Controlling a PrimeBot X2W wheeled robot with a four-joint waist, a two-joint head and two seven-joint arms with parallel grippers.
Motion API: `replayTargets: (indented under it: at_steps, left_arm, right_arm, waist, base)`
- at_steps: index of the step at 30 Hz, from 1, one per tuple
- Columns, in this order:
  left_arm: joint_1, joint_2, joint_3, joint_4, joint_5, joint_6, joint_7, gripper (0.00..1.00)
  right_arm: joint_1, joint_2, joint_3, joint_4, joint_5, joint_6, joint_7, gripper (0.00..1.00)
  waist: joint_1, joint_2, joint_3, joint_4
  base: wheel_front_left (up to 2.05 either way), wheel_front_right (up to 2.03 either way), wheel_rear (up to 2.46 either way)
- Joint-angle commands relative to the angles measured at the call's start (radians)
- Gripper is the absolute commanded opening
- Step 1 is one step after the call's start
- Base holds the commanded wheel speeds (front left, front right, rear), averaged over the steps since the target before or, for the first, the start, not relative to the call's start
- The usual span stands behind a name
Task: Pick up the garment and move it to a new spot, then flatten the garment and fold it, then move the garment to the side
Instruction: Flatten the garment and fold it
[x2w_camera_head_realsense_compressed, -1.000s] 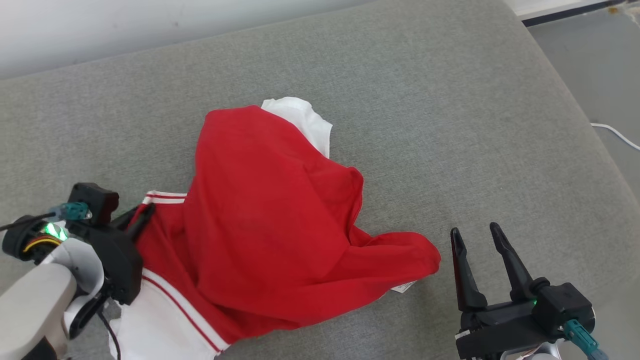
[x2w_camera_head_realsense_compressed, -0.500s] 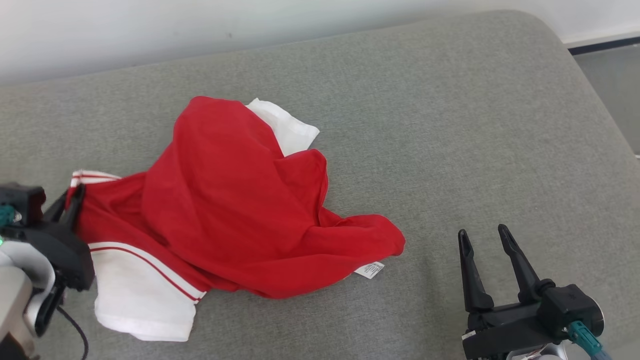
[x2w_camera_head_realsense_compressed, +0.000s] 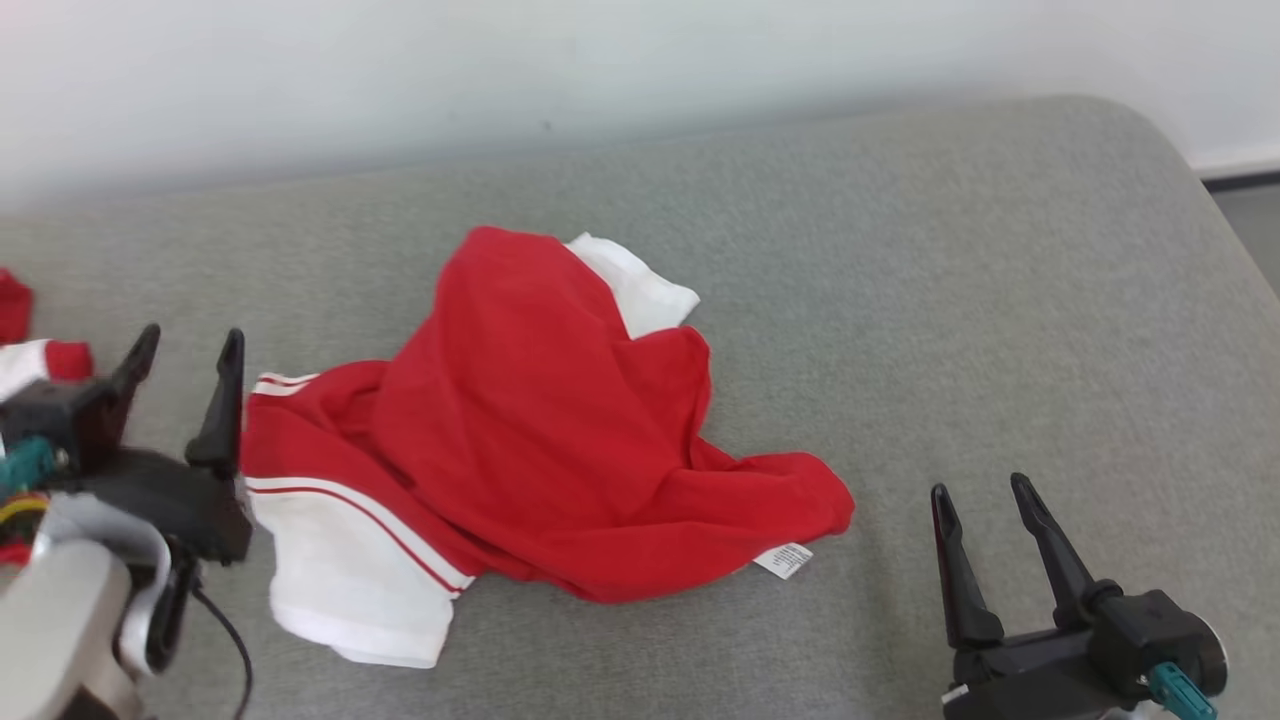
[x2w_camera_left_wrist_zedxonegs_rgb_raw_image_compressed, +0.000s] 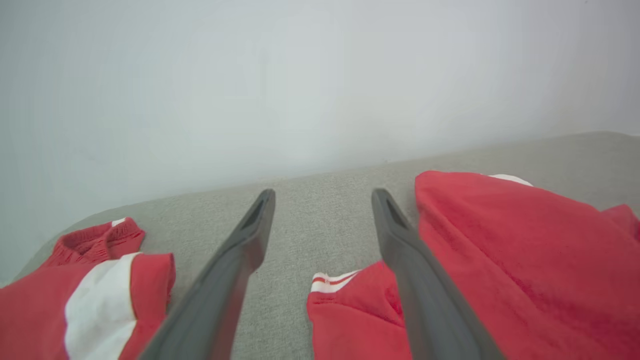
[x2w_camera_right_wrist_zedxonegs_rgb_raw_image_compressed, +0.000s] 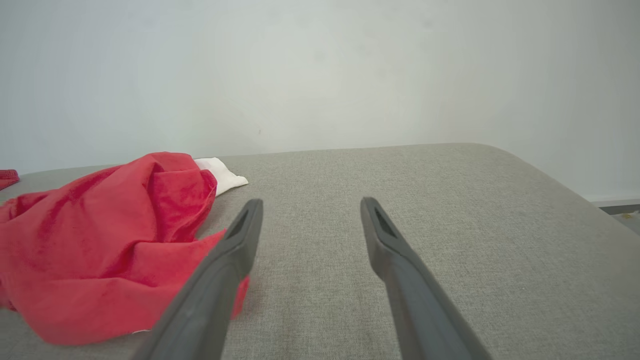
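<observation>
Both tools stood spread and empty, so the move seemed finished and flattening looked like the step in hand. The garment (x2w_camera_head_realsense_compressed: 540, 420), red with white panels, lay in a crumpled heap on the grey fabric-covered surface (x2w_camera_head_realsense_compressed: 900, 250), its red body mounded over a white part at the far side. To flatten it well, each tool should probably pinch one outer edge rather than the mound. It should take only the top layer, then draw the two edges apart low over the surface, so the folds slide out instead of bunching. The striped edge (x2w_camera_head_realsense_compressed: 280, 385) looked like the natural hold for the left tool (x2w_camera_head_realsense_compressed: 192, 345), whose fingers were parted with nothing between them. In the head view that edge lay just beside its right finger; whether they touched could not be told. In the left wrist view the striped edge sat low between the two fingers, with the red bulk off to the right. The right tool (x2w_camera_head_realsense_compressed: 980, 490), also unclenched and holding nothing, hovered near the garment's red corner by the white label (x2w_camera_head_realsense_compressed: 783, 560), apart from it with bare surface between. So the garment lay between the two tools, closer to the left one. A second red and white piece (x2w_camera_left_wrist_zedxonegs_rgb_raw_image_compressed: 100, 280) lay just left of the left tool and risked being caught if that tool closed carelessly.
</observation>
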Motion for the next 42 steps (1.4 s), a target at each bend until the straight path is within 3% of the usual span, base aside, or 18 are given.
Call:
replayTargets:
  at_steps: [1,11,19,31,42]
  left_arm:
    - [0.084,-0.016,0.067,-0.059,0.041,0.018,-0.004,1.00]
    - [0.333,-0.110,0.320,-0.300,0.205,0.030,-0.004,1.00]
    - [0.506,-0.223,0.463,-0.444,0.331,-0.010,-0.004,1.00]
    - [0.645,-0.354,0.571,-0.520,0.455,-0.067,-0.004,1.00]
    - [0.711,-0.415,0.624,-0.512,0.517,-0.100,-0.004,1.00]
  right_arm:
    - [0.021,-0.012,-0.002,-0.003,0.009,-0.002,0.000,1.00]
    - [0.059,-0.028,-0.003,-0.004,0.019,-0.002,0.000,1.00]
    - [0.081,-0.039,-0.012,-0.003,0.023,-0.002,0.000,1.00]
    - [0.106,-0.041,-0.015,0.010,0.028,-0.002,0.000,1.00]
    - [0.110,-0.055,-0.014,0.054,0.036,-0.002,0.000,1.00]
  waist:
    - [0.0001,0.0001,-0.054,0.052]
    - [0.0001,0.0001,-0.110,0.127]
    - [0.0001,0.0001,-0.121,0.172]
    - [0.0001,0.0001,-0.134,0.209]
    - [0.0001,0.0001,-0.139,0.216]
  base:
    - [0.00,0.00,0.00]
    - [0.00,0.00,0.00]
    - [0.00,0.00,0.00]
    - [0.00,0.00,0.00]
    - [0.00,0.00,0.00]
